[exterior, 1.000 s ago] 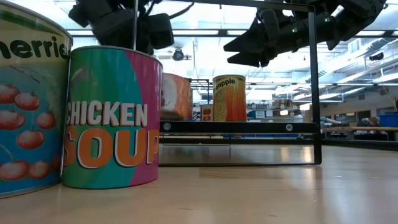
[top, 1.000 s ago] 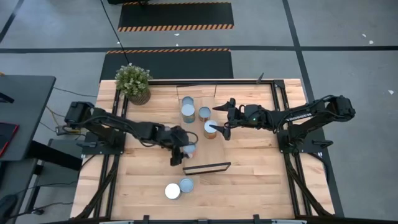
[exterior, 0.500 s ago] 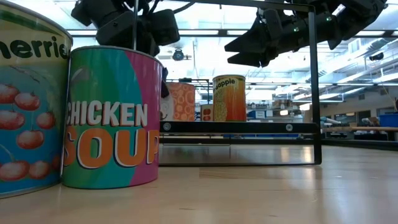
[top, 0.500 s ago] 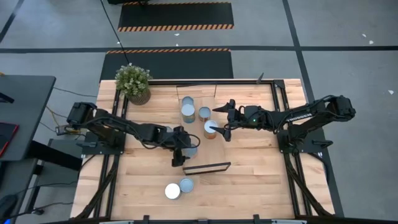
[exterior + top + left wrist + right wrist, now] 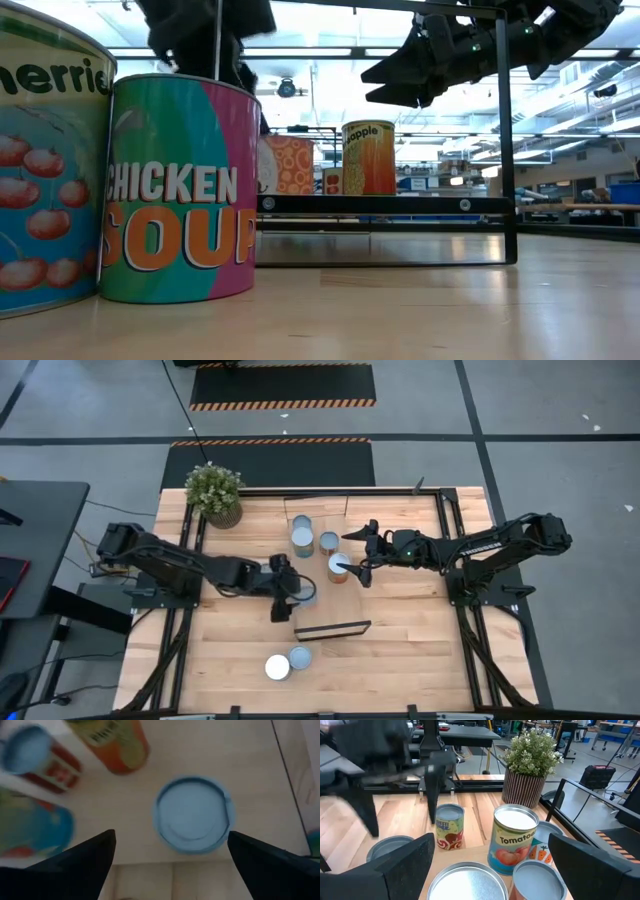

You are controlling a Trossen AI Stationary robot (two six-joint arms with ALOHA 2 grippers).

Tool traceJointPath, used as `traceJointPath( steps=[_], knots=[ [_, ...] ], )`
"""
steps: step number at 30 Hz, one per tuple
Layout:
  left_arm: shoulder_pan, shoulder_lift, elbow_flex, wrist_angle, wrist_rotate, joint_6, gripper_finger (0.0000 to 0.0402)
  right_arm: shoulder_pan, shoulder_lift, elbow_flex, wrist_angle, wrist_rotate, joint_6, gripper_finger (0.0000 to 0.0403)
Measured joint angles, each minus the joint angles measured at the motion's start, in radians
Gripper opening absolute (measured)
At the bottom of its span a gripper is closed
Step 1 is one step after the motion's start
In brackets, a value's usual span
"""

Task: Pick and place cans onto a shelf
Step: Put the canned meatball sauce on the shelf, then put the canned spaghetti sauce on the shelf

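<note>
Small metal can with silvery round top [image 5: 307, 594] upright on long pale-wood shelf board with thin black end frame [image 5: 322, 585], near its front end. Four more cans [image 5: 318, 545] clustered on same board toward far end; two cans [image 5: 287, 662] on wooden table [image 5: 400, 650] in front. Left gripper [image 5: 279, 591] just beside first can – jaws wide apart, holding nothing. Right gripper [image 5: 358, 550] above orange-sided can [image 5: 339, 568] – jaws fully spread, empty. Potted green plant [image 5: 214, 493] at far left corner.
</note>
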Motion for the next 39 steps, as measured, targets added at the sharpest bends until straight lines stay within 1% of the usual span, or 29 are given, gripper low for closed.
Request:
traceJointPath(
  steps=[5,7,13,18,23,26,29,32,34,39],
  knots=[
    [-0.017,-0.090,0.002,-0.075,-0.070,-0.055,0.0389,0.000,0.000,0.000,0.005,0.000,-0.006,0.0399],
    [-0.020,-0.118,-0.003,-0.150,-0.095,-0.107,0.0389,0.000,0.000,0.000,0.006,0.000,-0.005,0.0399],
    [-0.033,-0.205,-0.123,-0.200,-0.110,-0.329,0.0389,0.003,0.000,0.000,0.004,0.000,-0.002,0.0399],
    [-0.094,-0.285,-0.195,-0.195,-0.158,-0.477,0.0389,0.005,0.000,0.000,0.002,0.000,-0.002,0.0399],
    [-0.149,-0.310,-0.244,-0.214,-0.168,-0.596,0.0389,0.005,0.000,0.000,-0.009,0.000,-0.001,0.0399],
    [-0.164,-0.309,-0.306,-0.224,-0.168,-0.690,0.0389,0.005,0.000,0.000,-0.009,0.000,0.000,0.0399],
    [-0.157,-0.308,-0.388,-0.189,-0.188,-0.786,0.0389,0.005,0.000,0.000,-0.006,0.000,0.000,0.0399],
    [-0.134,-0.308,-0.461,-0.134,-0.249,-0.834,0.0389,0.005,0.000,0.000,0.001,0.000,-0.002,0.0399],
    [-0.115,-0.308,-0.506,-0.044,-0.260,-0.798,0.0389,0.005,0.000,0.000,0.001,0.000,-0.006,0.0399],
    [-0.068,-0.308,-0.621,0.261,-0.260,-0.631,0.0389,0.005,0.000,0.000,0.002,0.000,-0.006,0.0399]
  ],
)
